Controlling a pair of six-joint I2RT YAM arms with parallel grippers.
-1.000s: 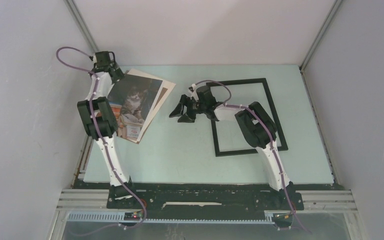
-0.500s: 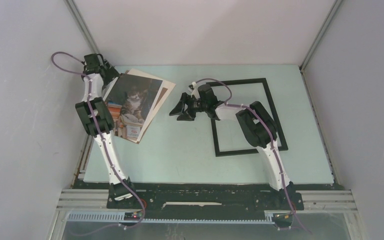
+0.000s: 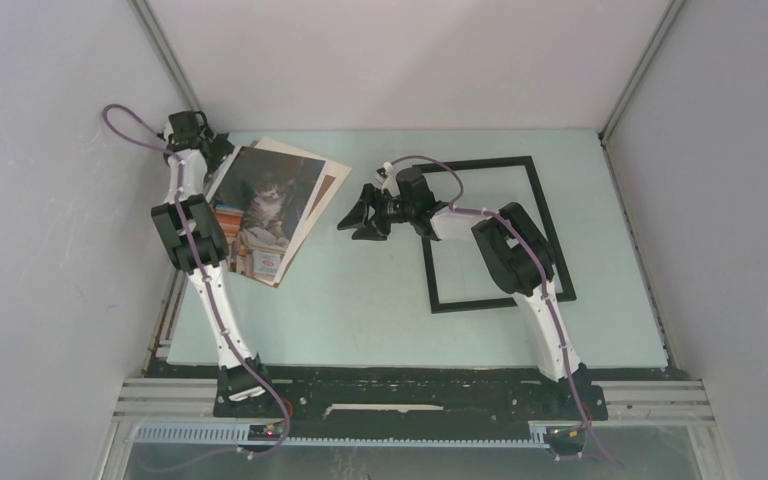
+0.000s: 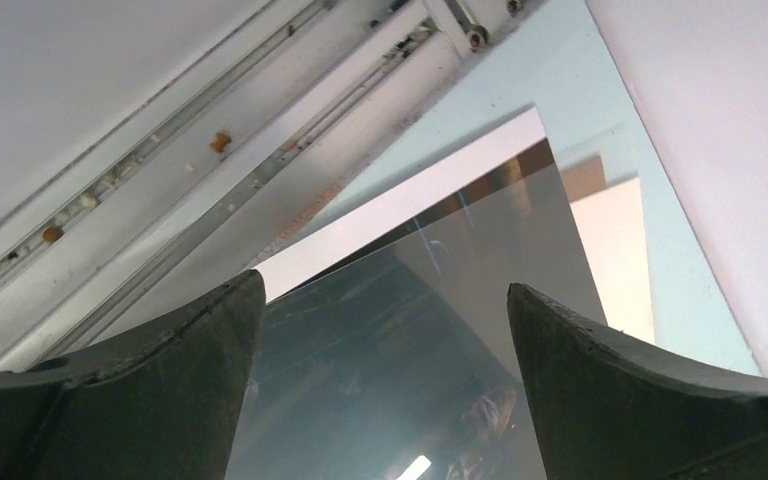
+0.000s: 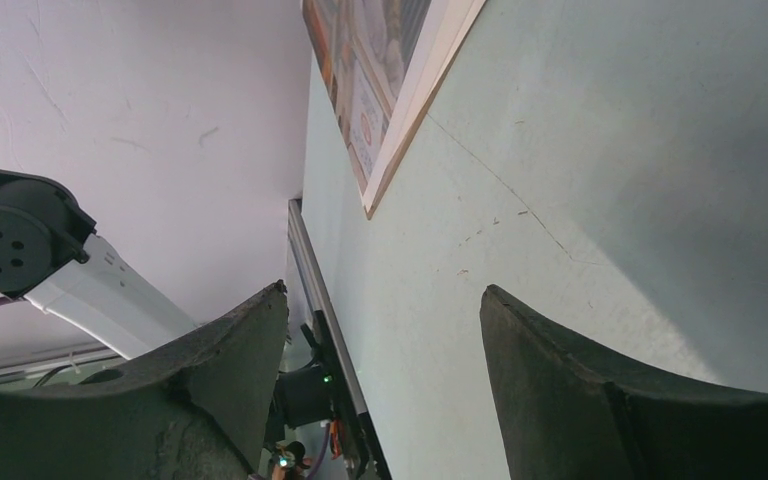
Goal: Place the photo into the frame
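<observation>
At ten o'clock lies the photo (image 3: 265,205), the frame (image 3: 500,303) at two o'clock.
Left gripper (image 4: 380,290) gapes wide over the photo's far corner, empty; right gripper (image 3: 355,222) hangs open, empty, between them.

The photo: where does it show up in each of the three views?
Top external: the photo lies in the left part of the picture, tilted, cat side up.
Left wrist: it is the dark glossy sheet filling the bottom centre.
Right wrist: only a strip shows at the top edge, left of centre.
Shared landmark: the white mat sheet peeking out from under it.
</observation>
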